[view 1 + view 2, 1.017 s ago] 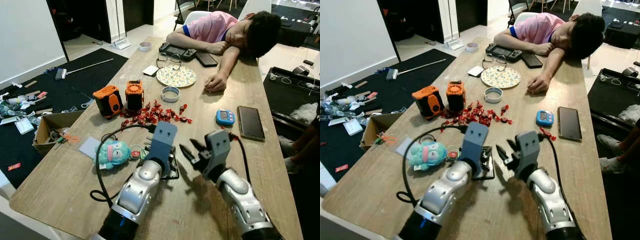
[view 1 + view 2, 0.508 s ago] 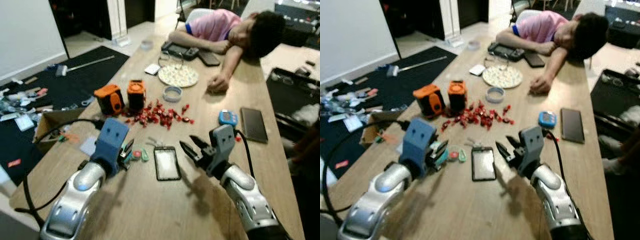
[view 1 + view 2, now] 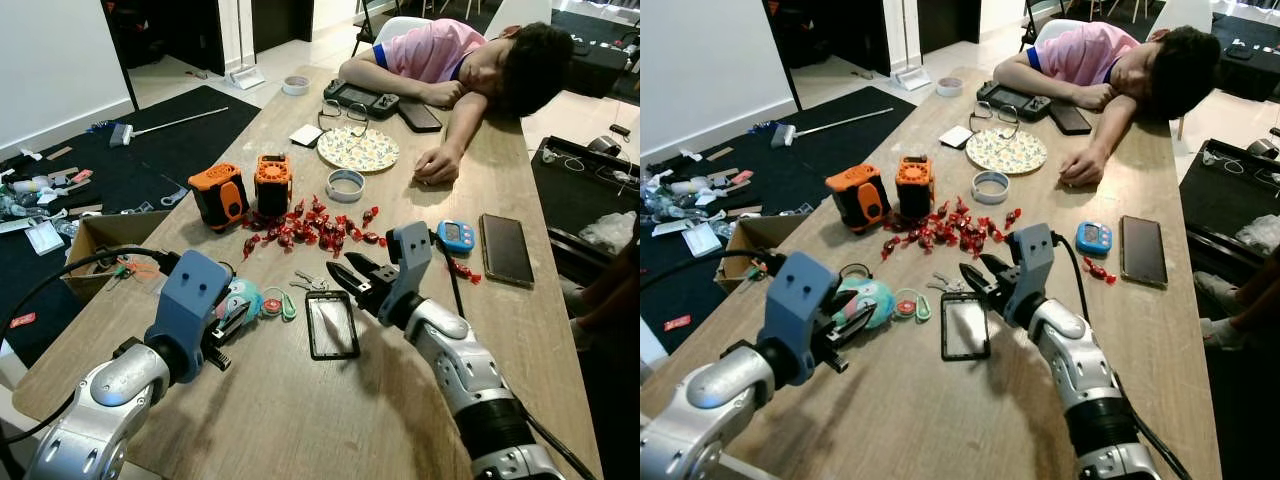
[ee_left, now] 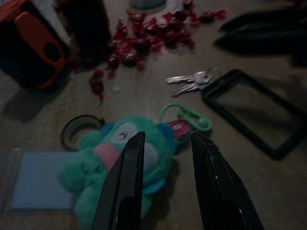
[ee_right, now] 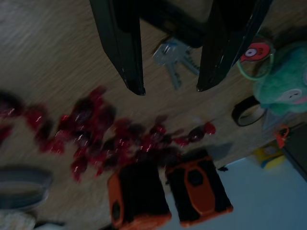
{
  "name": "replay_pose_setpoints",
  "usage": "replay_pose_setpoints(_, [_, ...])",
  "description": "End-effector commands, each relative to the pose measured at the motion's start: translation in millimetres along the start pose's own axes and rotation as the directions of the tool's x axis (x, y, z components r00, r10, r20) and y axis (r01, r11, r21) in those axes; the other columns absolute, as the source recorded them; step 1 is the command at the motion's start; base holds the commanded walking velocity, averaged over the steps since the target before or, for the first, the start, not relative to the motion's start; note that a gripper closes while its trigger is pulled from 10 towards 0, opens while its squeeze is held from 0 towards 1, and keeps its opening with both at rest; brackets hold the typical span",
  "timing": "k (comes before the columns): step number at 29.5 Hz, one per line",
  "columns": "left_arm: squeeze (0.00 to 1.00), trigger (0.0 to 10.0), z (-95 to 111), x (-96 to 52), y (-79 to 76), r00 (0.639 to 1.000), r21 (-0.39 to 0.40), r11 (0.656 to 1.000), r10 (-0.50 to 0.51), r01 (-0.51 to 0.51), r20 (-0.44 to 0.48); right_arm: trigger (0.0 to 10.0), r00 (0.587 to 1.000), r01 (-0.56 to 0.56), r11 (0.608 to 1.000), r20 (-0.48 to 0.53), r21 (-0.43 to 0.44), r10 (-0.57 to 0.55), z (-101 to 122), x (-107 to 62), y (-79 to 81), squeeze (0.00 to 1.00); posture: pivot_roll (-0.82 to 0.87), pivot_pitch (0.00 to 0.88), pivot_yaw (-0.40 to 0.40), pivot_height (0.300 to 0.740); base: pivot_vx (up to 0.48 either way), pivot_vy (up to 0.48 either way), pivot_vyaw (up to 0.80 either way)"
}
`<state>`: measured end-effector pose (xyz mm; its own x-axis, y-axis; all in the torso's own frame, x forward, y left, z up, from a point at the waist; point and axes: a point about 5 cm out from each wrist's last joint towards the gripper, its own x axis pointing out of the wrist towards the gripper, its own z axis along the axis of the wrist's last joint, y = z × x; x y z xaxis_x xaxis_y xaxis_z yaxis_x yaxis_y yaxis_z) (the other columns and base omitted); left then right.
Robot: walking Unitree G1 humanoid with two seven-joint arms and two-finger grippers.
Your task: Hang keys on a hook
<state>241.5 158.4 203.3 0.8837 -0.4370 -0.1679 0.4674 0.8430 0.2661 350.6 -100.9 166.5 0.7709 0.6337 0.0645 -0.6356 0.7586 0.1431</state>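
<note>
A small bunch of silver keys [image 3: 308, 283] lies flat on the wooden table [image 3: 300, 420], just beyond an empty black phone [image 3: 332, 325] case. A teal plush toy [image 3: 240, 297] with a green clip [image 4: 189, 120] and a red tag lies to their left. My right gripper [image 3: 340, 268] hovers open just right of the keys, which lie between and beyond its fingers in the right wrist view [image 5: 175, 55]. My left gripper [image 4: 166, 138] is open above the plush toy, fingers pointing at it.
Red wrapped candies [image 3: 310, 225] are scattered behind the keys, with two orange-and-black devices [image 3: 245, 190] beyond. A tape roll [image 3: 345, 187], a plate [image 3: 353, 150], a blue timer [image 3: 451, 235] and a phone [image 3: 502, 245] lie further off. A person [image 3: 450, 55] rests on the far end.
My left arm has swung leftward off the phone case and now sits over the plush toy. My right gripper has moved forward and left, closer to the keys. The camera shifted slightly.
</note>
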Motion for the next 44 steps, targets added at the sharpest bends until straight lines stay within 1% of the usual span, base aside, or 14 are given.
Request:
replay_pose_setpoints(1, [0.00, 10.0, 0.0, -3.8, -5.2, 0.999, 0.000, 0.999, -0.036, 0.036, -0.017, 10.0, 0.999, -0.032, 0.998, -0.026, 0.047, 0.033, -7.6, 2.3, 4.1, 0.00, 0.18, 0.231, -0.031, 0.740, 0.000, 0.000, 0.00])
replay_pose_setpoints(6, [0.00, 10.0, 1.2, -6.9, -7.1, 0.999, -0.005, 0.999, -0.042, 0.042, -0.018, 10.0, 0.996, -0.070, 0.996, -0.048, 0.049, 0.072, -12.2, 2.4, 12.6, 0.00, 0.19, 0.236, -0.041, 0.740, 0.000, 0.000, 0.00])
replay_pose_setpoints(11, [0.00, 10.0, -0.8, -7.8, -9.6, 0.999, -0.020, 0.999, -0.038, 0.038, -0.028, 10.0, 0.993, 0.015, 0.998, -0.118, 0.058, -0.008, -24.6, -3.5, 3.6, 0.00, 0.19, 0.238, -0.046, 0.740, 0.000, 0.000, 0.00])
replay_pose_setpoints(14, [0.00, 10.0, -1.1, -7.1, -9.8, 0.999, -0.020, 0.999, -0.040, 0.040, -0.031, 10.0, 0.993, 0.055, 0.998, -0.104, 0.024, -0.053, -20.9, -5.8, -0.5, 0.00, 0.18, 0.237, -0.047, 0.740, 0.000, 0.000, 0.00])
replay_pose_setpoints(19, [0.00, 10.0, -0.9, -5.7, -10.1, 0.998, -0.025, 0.999, -0.043, 0.042, -0.037, 10.0, 0.991, 0.092, 0.994, -0.102, 0.058, -0.086, -21.0, -9.9, -6.4, 0.00, 0.17, 0.234, -0.038, 0.740, 0.000, 0.000, 0.00])
replay_pose_setpoints(23, [0.00, 10.0, 0.5, -3.5, -9.8, 0.998, -0.025, 0.999, -0.049, 0.048, -0.036, 10.0, 0.993, 0.065, 0.993, -0.102, 0.096, -0.056, -22.2, -3.9, -1.1, 0.00, 0.17, 0.233, -0.031, 0.740, 0.000, 0.000, 0.00])
replay_pose_setpoints(32, [0.00, 10.0, 0.4, -3.9, -9.7, 0.998, -0.027, 0.999, -0.037, 0.036, -0.040, 10.0, 0.995, 0.052, 0.992, -0.094, 0.111, -0.041, -18.9, 5.5, 3.3, 0.00, 0.18, 0.235, -0.037, 0.740, 0.000, 0.000, 0.00])
replay_pose_setpoints(34, [0.00, 10.0, 0.3, -4.2, -10.2, 0.999, -0.028, 0.999, -0.036, 0.035, -0.041, 9.6, 0.995, 0.050, 0.992, -0.094, 0.112, -0.040, -18.8, 6.1, 3.6, 0.00, 0.18, 0.236, -0.040, 0.740, 0.000, 0.000, 0.00])
replay_pose_setpoints(37, [0.00, 10.0, 0.0, -4.8, -10.4, 0.999, -0.031, 0.999, -0.032, 0.030, -0.043, 6.6, 0.995, 0.044, 0.993, -0.097, 0.113, -0.033, -19.9, 6.7, 5.2, 0.00, 0.18, 0.237, -0.043, 0.740, 0.000, 0.000, 0.00])
replay_pose_setpoints(39, [0.00, 10.0, -0.2, -5.0, -10.3, 0.999, -0.031, 0.999, -0.031, 0.029, -0.044, 6.6, 0.995, 0.041, 0.993, -0.098, 0.113, -0.030, -20.4, 6.6, 6.1, 0.00, 0.18, 0.237, -0.044, 0.740, 0.000, 0.000, 0.00])
replay_pose_setpoints(41, [0.00, 10.0, -0.4, -5.1, -10.3, 0.999, -0.031, 0.999, -0.030, 0.029, -0.044, 6.6, 0.995, 0.040, 0.993, -0.099, 0.113, -0.028, -20.6, 6.4, 6.6, 0.00, 0.18, 0.237, -0.044, 0.740, 0.000, 0.000, 0.00])
replay_pose_setpoints(42, [0.00, 10.0, -0.4, -5.3, -10.5, 0.999, -0.031, 0.999, -0.031, 0.029, -0.045, 7.4, 0.995, 0.036, 0.993, -0.098, 0.113, -0.025, -20.7, 5.8, 7.5, 0.00, 0.18, 0.239, -0.044, 0.740, 0.000, 0.000, 0.00])
replay_pose_setpoints(43, [0.00, 10.0, -0.4, -5.5, -10.7, 0.998, -0.032, 0.999, -0.032, 0.031, -0.045, 10.0, 0.995, 0.033, 0.993, -0.096, 0.112, -0.023, -20.4, 4.5, 8.2, 0.00, 0.18, 0.238, -0.044, 0.740, 0.000, 0.000, 0.00])
replay_pose_setpoints(44, [0.00, 10.0, -0.5, -5.6, -10.9, 0.998, -0.032, 0.999, -0.033, 0.031, -0.044, 10.0, 0.995, 0.032, 0.993, -0.095, 0.112, -0.021, -20.2, 3.7, 8.8, 0.00, 0.18, 0.238, -0.044, 0.740, 0.000, 0.000, 0.00])
